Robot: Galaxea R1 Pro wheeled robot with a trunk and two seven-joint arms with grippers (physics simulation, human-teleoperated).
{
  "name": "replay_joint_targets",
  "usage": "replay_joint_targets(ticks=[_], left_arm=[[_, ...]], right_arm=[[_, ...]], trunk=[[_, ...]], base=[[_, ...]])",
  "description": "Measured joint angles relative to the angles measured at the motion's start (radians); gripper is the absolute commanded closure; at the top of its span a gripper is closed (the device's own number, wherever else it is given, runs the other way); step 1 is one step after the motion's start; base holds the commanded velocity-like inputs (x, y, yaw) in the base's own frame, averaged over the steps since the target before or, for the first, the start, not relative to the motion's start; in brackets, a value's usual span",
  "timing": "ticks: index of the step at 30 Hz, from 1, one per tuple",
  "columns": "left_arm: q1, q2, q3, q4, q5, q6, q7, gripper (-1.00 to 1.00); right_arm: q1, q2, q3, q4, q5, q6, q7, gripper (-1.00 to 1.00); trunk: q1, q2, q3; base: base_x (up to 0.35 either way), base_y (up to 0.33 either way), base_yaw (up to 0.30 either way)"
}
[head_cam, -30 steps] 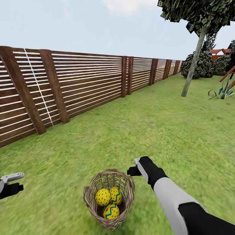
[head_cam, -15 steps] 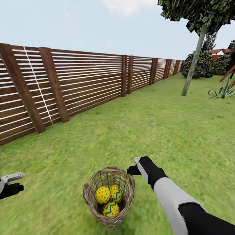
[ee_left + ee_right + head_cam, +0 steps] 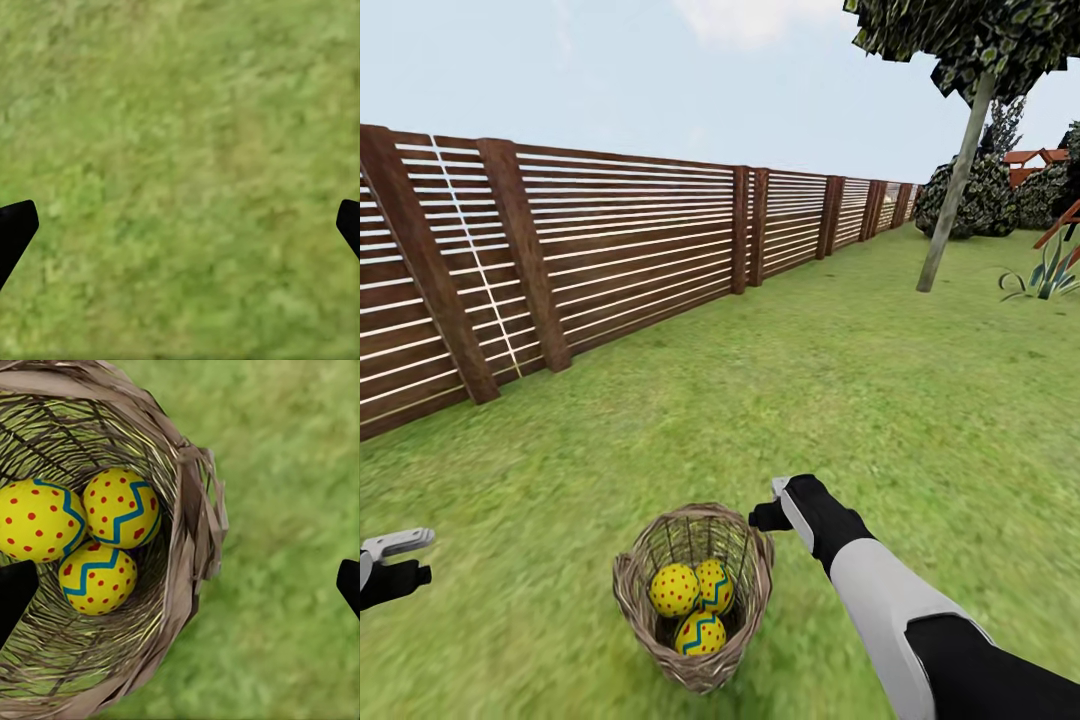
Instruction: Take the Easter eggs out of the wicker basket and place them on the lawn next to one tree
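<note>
Both jaws wide, holding nothing; right gripper beside basket rim, left gripper well apart.
3 eggs clustered in basket on lawn; likely light, hard, smooth, roll-prone — pinch across middle.

wicker basket mouth seemingly unobstructed, lawn open

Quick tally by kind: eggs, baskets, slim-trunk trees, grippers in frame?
Easter eggs: 3, all in the basket
wicker basket: 1
tree: 1
Grippers: 2, left gripper and right gripper
Total: 7
</note>
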Motion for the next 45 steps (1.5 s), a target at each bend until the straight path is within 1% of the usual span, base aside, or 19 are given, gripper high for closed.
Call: replay_joint_targets(ticks=[19,45], left_arm=[[0.000,-0.003,0.000,0.002,0.002,-0.005,0.000,-1.00],[0.000,-0.005,0.000,0.002,0.000,-0.011,0.003,-1.00]], right_arm=[[-0.003,0.000,0.000,0.004,0.001,0.001,0.001,-1.00],[-0.002,0.000,0.000,0.005,0.001,-0.006,0.001,-1.00]], trunk=[[0.073,-0.133,-0.060],[0.073,-0.133,-0.060]], base=[[0.000,0.000,0.000],[0.020,0.008,0.000]])
